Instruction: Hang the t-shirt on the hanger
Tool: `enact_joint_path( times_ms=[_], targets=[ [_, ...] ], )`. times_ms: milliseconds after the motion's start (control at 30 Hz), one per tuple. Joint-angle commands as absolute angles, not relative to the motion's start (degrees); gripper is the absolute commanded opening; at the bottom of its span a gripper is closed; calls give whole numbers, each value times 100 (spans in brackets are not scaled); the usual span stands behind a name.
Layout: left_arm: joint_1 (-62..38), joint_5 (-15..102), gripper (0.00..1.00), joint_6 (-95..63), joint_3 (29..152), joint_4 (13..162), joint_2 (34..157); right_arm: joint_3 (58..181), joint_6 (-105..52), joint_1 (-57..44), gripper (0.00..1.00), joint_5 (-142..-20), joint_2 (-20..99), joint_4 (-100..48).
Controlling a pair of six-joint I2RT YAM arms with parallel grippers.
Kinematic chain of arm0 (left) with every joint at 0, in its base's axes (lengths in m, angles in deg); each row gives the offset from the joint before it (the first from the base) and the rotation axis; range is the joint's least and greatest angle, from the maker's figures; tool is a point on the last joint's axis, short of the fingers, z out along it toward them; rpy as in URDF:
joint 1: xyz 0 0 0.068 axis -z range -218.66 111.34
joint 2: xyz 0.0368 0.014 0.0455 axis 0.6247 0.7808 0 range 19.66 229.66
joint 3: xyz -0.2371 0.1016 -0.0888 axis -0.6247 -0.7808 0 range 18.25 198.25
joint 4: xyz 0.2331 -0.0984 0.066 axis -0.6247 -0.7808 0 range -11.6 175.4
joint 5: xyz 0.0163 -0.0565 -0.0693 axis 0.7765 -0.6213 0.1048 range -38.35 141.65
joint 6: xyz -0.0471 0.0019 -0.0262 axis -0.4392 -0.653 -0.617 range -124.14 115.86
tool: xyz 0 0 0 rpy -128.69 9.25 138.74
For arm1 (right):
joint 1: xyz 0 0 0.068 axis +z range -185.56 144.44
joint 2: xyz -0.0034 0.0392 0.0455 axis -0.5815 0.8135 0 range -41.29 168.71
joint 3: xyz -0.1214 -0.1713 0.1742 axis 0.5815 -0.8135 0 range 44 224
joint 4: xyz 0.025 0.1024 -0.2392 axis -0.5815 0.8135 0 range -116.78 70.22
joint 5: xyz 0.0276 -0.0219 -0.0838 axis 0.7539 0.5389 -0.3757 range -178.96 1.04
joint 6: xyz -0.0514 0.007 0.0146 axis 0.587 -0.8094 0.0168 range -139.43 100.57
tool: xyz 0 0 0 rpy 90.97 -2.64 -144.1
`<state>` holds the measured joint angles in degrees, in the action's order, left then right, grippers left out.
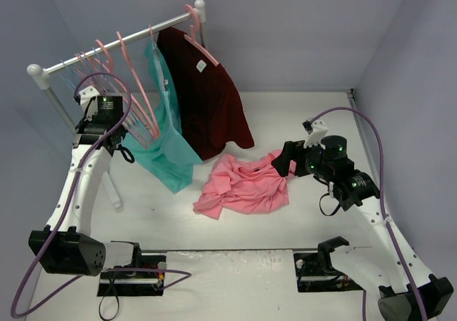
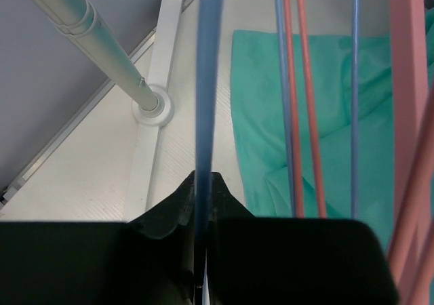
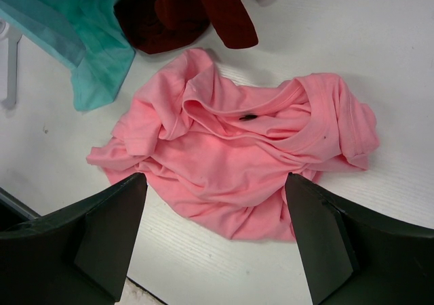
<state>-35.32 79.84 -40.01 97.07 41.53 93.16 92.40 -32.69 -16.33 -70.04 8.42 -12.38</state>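
Our left hand (image 2: 201,186) is clenched on the light-blue hanger (image 2: 207,81) under the rail (image 1: 61,64). Our right hand (image 3: 215,210) hovers released over the salmon-pink t-shirt (image 3: 230,156), which lies crumpled on the worktop (image 3: 386,61). We should lift the hook straight up, clear of the pink hangers (image 2: 410,81).

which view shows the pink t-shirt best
The right wrist view: the t-shirt fills the frame, whole, crumpled, folds clear. The top external view shows it smaller, on the table. The left wrist view does not show it.
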Motion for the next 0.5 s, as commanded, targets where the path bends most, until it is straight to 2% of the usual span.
enact_joint_path(
  times_ms=[0,267,467],
  targets=[
    [-3601,8023,0,-3936,9791,4393,9230,9305,-3270,-1587,80,-6960,818,-1509],
    [-3610,8006,0,-3657,10308,4086,8721,9371,-3270,-1587,80,-7015,918,-1502],
    [-3603,7849,0,-3316,10133,3995,8184,9449,-3227,-1587,80,-7037,1120,-1509]
  ],
)
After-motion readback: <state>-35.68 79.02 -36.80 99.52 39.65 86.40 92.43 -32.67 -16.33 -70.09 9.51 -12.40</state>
